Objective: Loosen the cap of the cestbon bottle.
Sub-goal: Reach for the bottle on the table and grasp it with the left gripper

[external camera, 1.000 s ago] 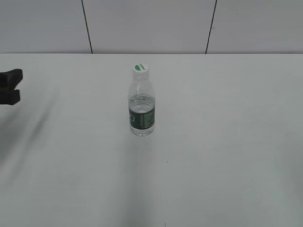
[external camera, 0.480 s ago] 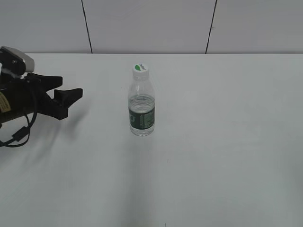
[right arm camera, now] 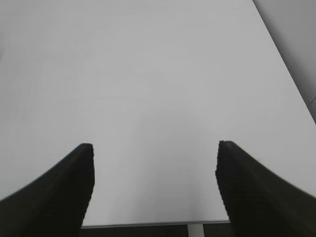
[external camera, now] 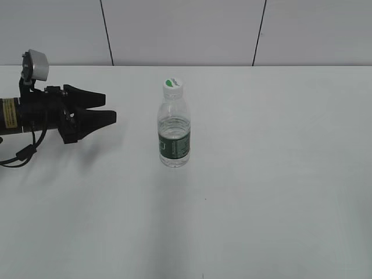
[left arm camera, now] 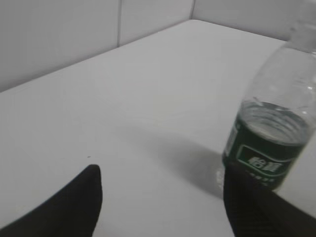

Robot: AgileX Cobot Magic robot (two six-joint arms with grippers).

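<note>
Cestbon bottle (external camera: 174,132): I see it upright mid-table (external camera: 261,192), cap (external camera: 172,85) on top.
Left gripper (external camera: 109,108): I have it left of the bottle, apart from it, fingers (external camera: 96,97) spread wide, holding nothing.
Right gripper (right arm camera: 154,148): its fingers (right arm camera: 79,170) gape over bare table, empty.

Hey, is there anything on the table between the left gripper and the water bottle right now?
No. In the exterior view only bare white table lies between the open left gripper and the bottle, apart from the gripper's faint shadow.
</note>
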